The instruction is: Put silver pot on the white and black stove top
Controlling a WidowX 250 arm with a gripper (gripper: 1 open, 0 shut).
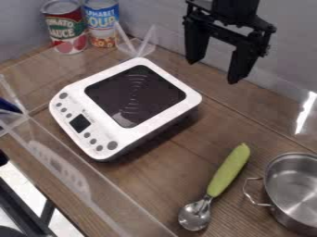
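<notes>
Arm pose: the black arm comes down from the top edge, wrist vertical, its pincer (220, 61) pointing straight down at the tabletop (266, 111).
Pincer state: jaws spread wide with nothing between them — the two dark fingers (195, 44) hang apart, clear of every object.
Pincer place: above and behind the white and black stove top (128, 108), toward its far right corner, not touching it.
Stove top: sits at an angle on the wooden tabletop, black glass centre bare, button panel facing the near left.
Silver pot (294, 190): on the tabletop at the lower right corner of the view, well apart from the stove top on its right side — upright, empty as far as can be seen, partly cut by the frame edge, one loop handle toward the scoop.
Scoop (213, 190): metal bowl with a yellow-green handle, lying between the stove top and the pot, just beside the pot's handle.
Cans (82, 27): two tins standing behind the stove top at the far left.
</notes>
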